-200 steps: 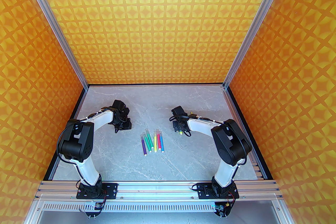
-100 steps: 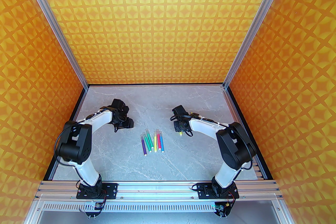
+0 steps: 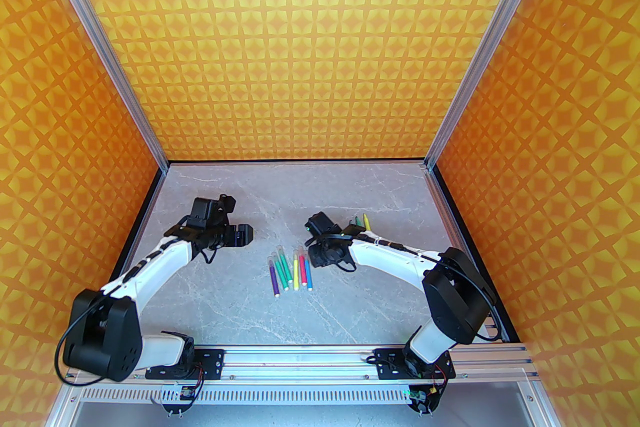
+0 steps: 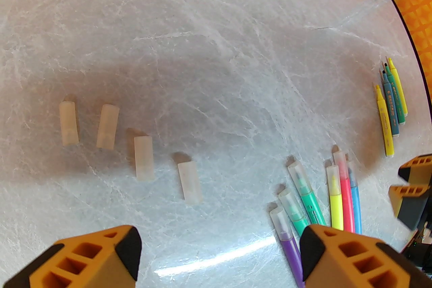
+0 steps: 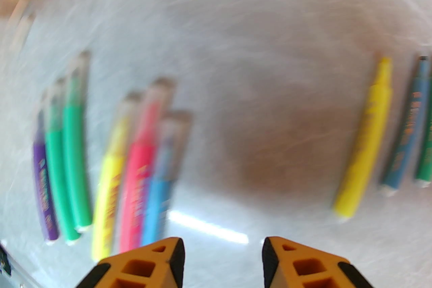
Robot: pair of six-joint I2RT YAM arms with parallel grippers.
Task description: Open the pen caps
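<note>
Marble table (image 4: pixel 216 26) — four loose caps (image 4: pixel 144 158), six capped markers (image 4: pixel 346 199), four uncapped markers (image 4: pixel 385 124)

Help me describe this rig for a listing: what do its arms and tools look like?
The left arm and right arm have smooth white links, bulky black joint housings and thin black cables. The left tool and right tool have orange fingers with cut-out holes and black inner pads.

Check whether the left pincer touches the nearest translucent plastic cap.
Apart. Left wrist view shows bare marble table between left pincer and nearest translucent plastic cap.
</note>
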